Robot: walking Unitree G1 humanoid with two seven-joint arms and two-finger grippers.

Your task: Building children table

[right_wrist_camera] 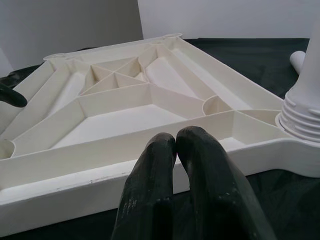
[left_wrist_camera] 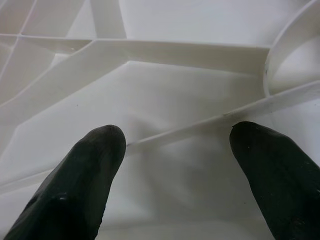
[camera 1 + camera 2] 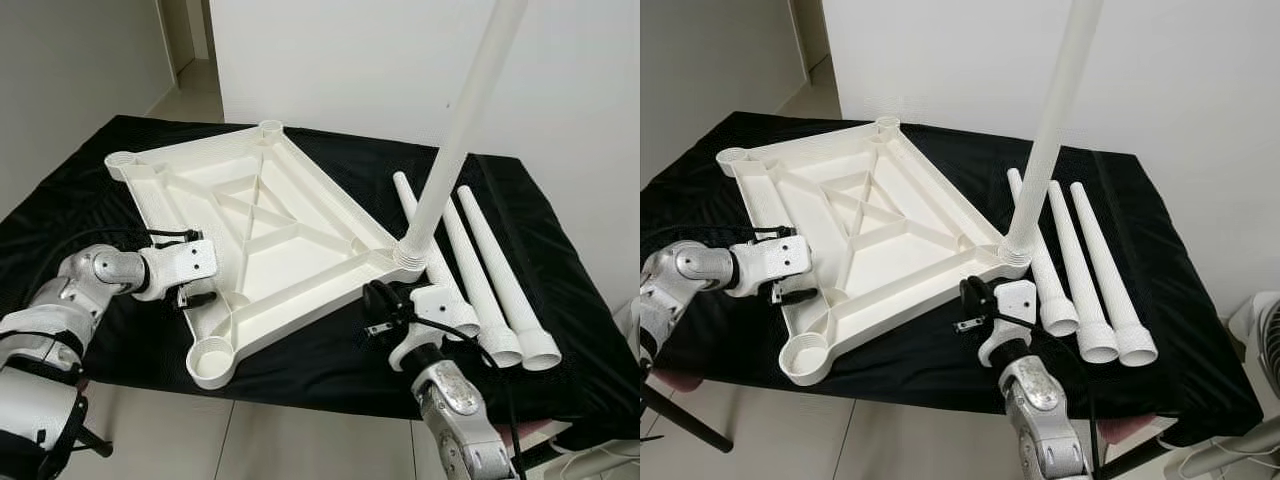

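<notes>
The white plastic tabletop (image 3: pixel 285 262) lies upside down on the black-covered table (image 3: pixel 560 250), its ribs facing up. One white leg (image 3: pixel 455 140) stands upright in the near right corner socket (image 1: pixel 300 112). Three loose legs (image 3: pixel 482 270) lie side by side to its right. My left gripper (image 3: pixel 200 296) is at the tabletop's left edge; in the left wrist view it (image 2: pixel 177 137) is open, with its fingertips spread over a rib. My right gripper (image 3: pixel 377 300) is shut on nothing just in front of the near edge (image 1: pixel 75 185), close to the standing leg.
Three corner sockets are open: near left (image 3: pixel 211 357), far left (image 3: pixel 122 160) and far (image 3: pixel 270 128). The table's front edge drops to a tiled floor (image 3: pixel 300 440). A wall stands close behind. A white fan-like object (image 3: pixel 1262 325) stands to the right of the table.
</notes>
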